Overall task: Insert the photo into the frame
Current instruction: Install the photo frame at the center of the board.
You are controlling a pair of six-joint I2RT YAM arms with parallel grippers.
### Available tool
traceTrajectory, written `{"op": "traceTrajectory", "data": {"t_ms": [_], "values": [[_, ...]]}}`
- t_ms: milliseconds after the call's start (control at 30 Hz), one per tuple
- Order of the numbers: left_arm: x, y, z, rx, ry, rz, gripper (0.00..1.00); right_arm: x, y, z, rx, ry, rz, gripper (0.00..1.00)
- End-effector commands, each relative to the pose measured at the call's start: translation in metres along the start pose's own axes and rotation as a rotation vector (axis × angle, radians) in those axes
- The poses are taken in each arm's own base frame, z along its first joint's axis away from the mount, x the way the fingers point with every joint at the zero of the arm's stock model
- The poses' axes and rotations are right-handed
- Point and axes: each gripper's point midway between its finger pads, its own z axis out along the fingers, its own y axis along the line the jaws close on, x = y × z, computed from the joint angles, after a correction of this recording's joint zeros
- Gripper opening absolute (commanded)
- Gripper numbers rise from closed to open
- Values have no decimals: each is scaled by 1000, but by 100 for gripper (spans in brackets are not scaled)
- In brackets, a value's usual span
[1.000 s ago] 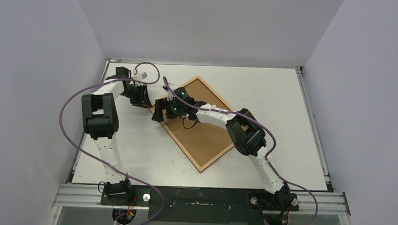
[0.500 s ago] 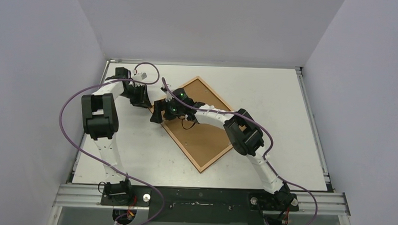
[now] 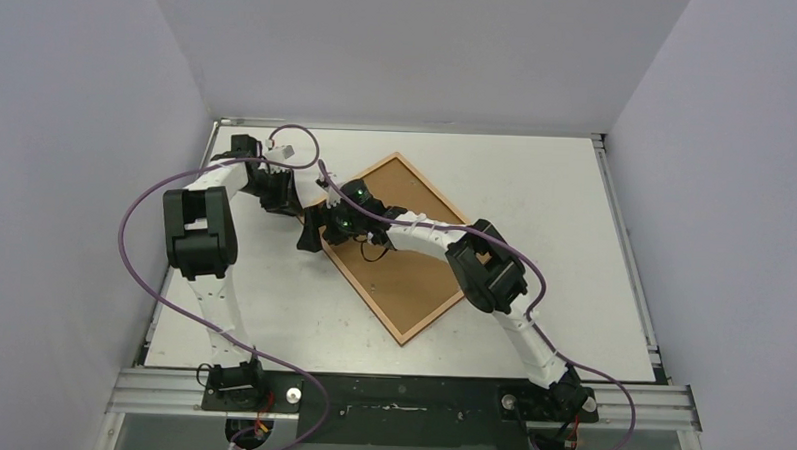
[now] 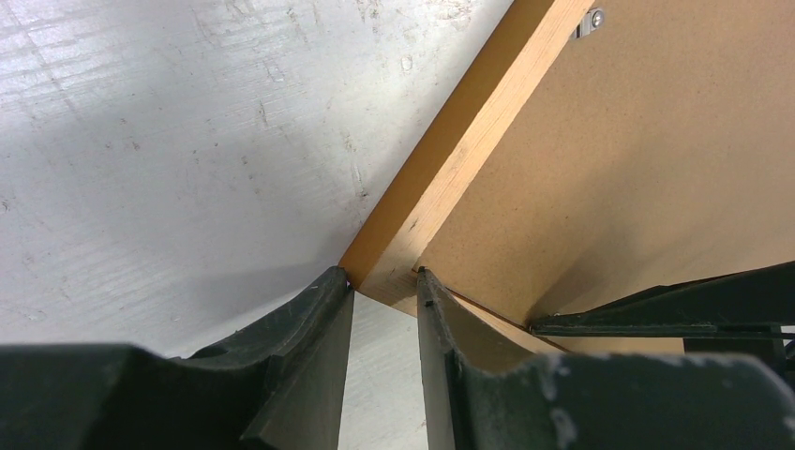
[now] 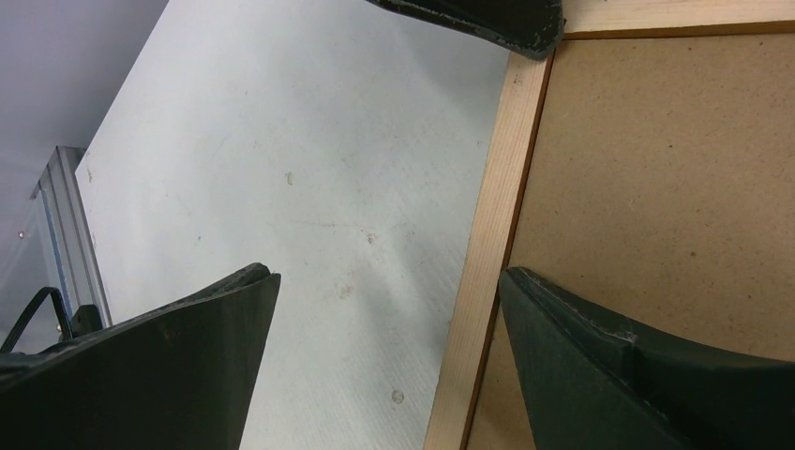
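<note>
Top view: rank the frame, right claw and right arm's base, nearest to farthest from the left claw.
1. frame, its left corner at the left claw.
2. right claw, over the frame's left edge.
3. right arm's base, bottom right.

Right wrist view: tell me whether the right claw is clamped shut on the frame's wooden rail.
No, the right claw stands wide open, its fingers far wider apart than the frame rail between them.

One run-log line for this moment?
left gripper: pinches frame corner | right gripper: open over frame edge | photo: not seen
</note>
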Motion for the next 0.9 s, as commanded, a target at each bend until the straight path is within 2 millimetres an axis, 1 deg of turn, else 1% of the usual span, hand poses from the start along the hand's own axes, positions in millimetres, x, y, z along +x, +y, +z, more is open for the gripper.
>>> {"op": "traceTrajectory", "data": {"t_ms": [0,100,167,233,367,433,533,700,800,867], "values": [[0,1,4,-7,-2,8,28,-3,15,1,-45,0,-27,91],[0,1,3,-6,-3,7,28,-9,17,-3,-43,-17,-35,91],[0,1,3,-7,-2,7,28,-20,18,-10,-42,-55,-39,91],[0,1,3,-7,-1,9,28,-35,20,-18,-62,-106,-35,91],[1,1,4,-8,1,7,28,-52,18,-29,-67,-159,-25,91],[0,1,4,-7,-1,6,28,-53,17,-30,-65,-165,-20,92],[0,0,4,-5,-1,5,28,-48,12,-30,-57,-160,-10,92],[2,1,4,-4,2,3,27,-50,11,-32,-76,-181,16,92],[2,0,3,-4,1,3,27,-46,9,-30,-73,-165,23,92],[1,0,4,-5,0,3,27,-40,9,-29,-71,-147,29,91]]}}
